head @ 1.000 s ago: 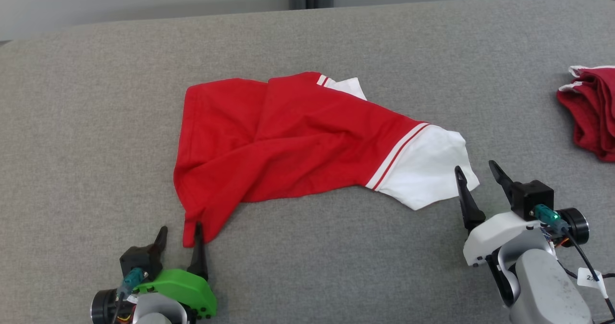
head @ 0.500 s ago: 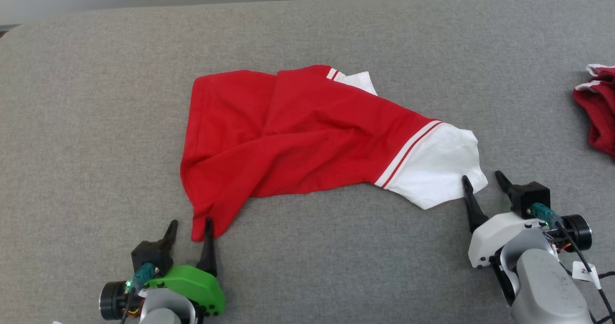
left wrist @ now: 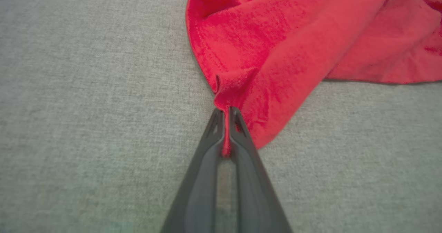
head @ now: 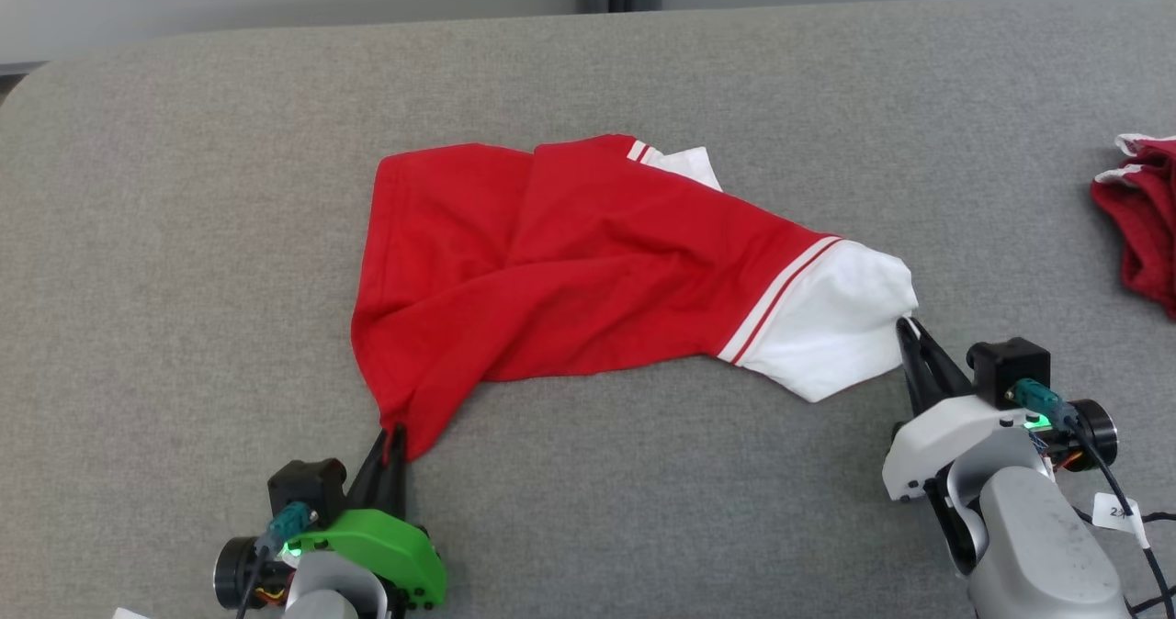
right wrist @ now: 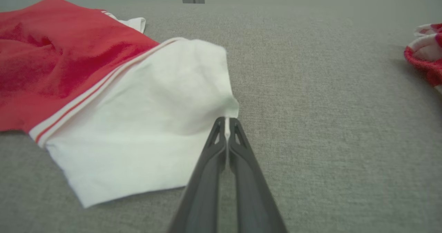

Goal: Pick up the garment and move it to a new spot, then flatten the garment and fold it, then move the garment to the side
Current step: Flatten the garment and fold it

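**Left hand (head: 393, 437) and right hand (head: 910, 327) pinch the crumpled red-and-white fabric garment (head: 588, 261)**

The garment lies in the middle of the grey fabric-covered desk (head: 643, 59), spread loosely with deep folds across its red body. Its near-left red corner tapers to a point, and the left hand's two dark fingers are closed tight on that tip. The left wrist view shows a sliver of red cloth squeezed between them. At the garment's right end, past a band of white and red stripes, sits a white panel (head: 827, 330). The right hand's fingers are pressed together on the outer edge of that panel, with a thin strip of white cloth caught between the tips. A second bundle of dark red cloth with white trim (head: 1139, 224) lies well apart at the desk's right edge.
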